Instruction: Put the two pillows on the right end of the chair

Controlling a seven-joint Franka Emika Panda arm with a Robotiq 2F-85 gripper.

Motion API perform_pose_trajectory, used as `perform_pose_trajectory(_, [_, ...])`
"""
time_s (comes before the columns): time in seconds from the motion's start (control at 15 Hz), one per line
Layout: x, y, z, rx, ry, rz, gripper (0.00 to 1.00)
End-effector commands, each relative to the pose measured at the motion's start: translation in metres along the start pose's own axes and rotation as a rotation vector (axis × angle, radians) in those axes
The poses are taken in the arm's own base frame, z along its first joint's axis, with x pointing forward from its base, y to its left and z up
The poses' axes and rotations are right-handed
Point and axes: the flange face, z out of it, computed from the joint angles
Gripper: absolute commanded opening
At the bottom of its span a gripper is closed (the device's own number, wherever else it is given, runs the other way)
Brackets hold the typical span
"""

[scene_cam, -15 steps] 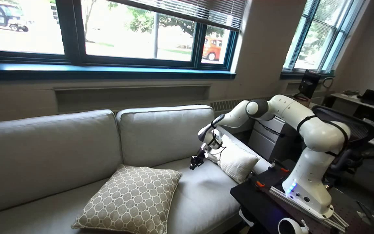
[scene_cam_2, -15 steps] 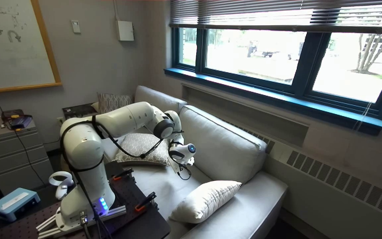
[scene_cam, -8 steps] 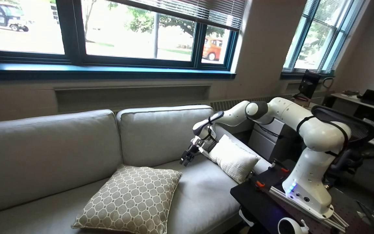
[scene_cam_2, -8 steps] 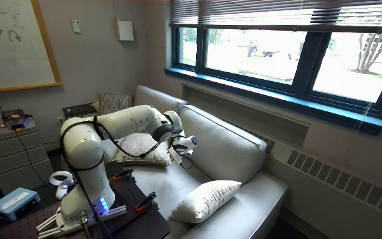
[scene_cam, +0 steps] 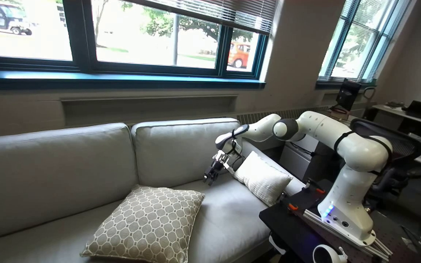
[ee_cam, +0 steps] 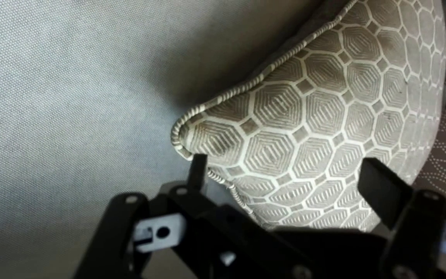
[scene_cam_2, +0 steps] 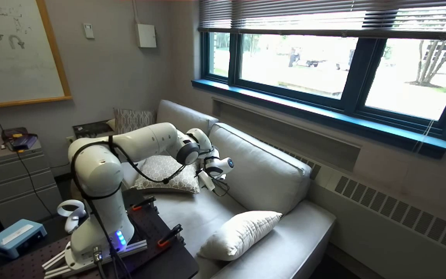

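Gripper [ee_cam: 285, 164]: black, its jaws spread wide apart, slanting down over the seat of the pale grey sofa [scene_cam: 228, 219], in front of the back cushion [scene_cam: 186, 153] nearer the armrest [scene_cam_2: 292, 236].
Tan pillow [scene_cam: 148, 223]: covered in a white lattice, lying on the sofa's seat, well apart from the armrest, in front of where the two back cushions meet. In the wrist view its cloth shows between the fingers [ee_cam: 383, 192]; in an exterior view a strip of seat separates it from the gripper.
White pillow [scene_cam: 263, 179]: smaller, plain, on the sofa's seat at the armrest end, tilted against the armrest in both exterior views.
Arm [scene_cam: 327, 126]: white, bent, reaching over the sofa from its front side.
Table [scene_cam: 281, 215]: black, beside the sofa's front at the armrest end, carrying the arm's base.
Clamps [scene_cam_2: 172, 232]: black and orange, on the table edge facing the sofa.
Patterned cushion [scene_cam_2: 134, 120]: grey-brown, at the end of the sofa away from the armrest.
Window [scene_cam: 122, 40]: blue-framed, behind the sofa, its blind [scene_cam: 232, 14] partly lowered.
Whiteboard [scene_cam_2: 18, 50]: wood-framed, with sketches on it, on the wall [scene_cam_2: 110, 73] beyond the sofa's far end.
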Motion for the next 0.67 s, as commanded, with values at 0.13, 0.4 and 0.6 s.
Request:
perform_pose_trajectory(0.13, [0.001,-0.014,0.016,-0.052,-0.065,0.014,1.0])
perform_pose_trajectory(0.4, [0.0,-0.023,0.034,-0.076,-0.021,0.227,1.0])
perform_pose_trajectory(0.6, [0.003,-0.037,0.046,-0.078,0.036,0.313,1.0])
